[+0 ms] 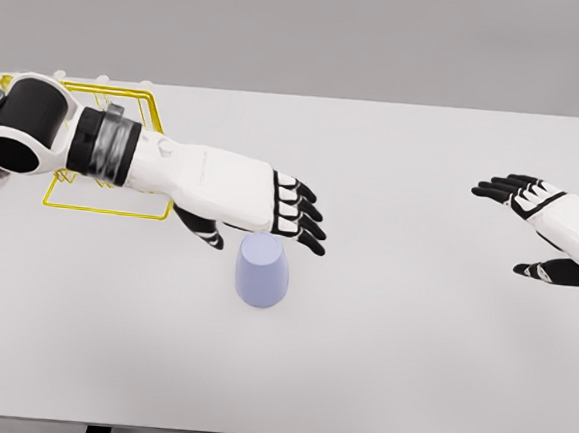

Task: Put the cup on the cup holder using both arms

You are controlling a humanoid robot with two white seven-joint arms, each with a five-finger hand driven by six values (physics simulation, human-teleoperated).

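Observation:
A pale lavender cup (263,270) stands upside down on the white table (378,364), a little left of the middle. My left hand (259,224) hovers just above and behind the cup, fingers (300,212) stretched out over its top and thumb (201,225) down on its left; it holds nothing. A yellow wire cup holder (124,153) sits at the back left, mostly hidden behind my left forearm. Far to the right, my right hand (524,230) hangs above the table, fingers spread and empty.
White pegs (103,79) of the holder poke up behind the left arm near the table's far edge. The table's front edge runs along the bottom of the view.

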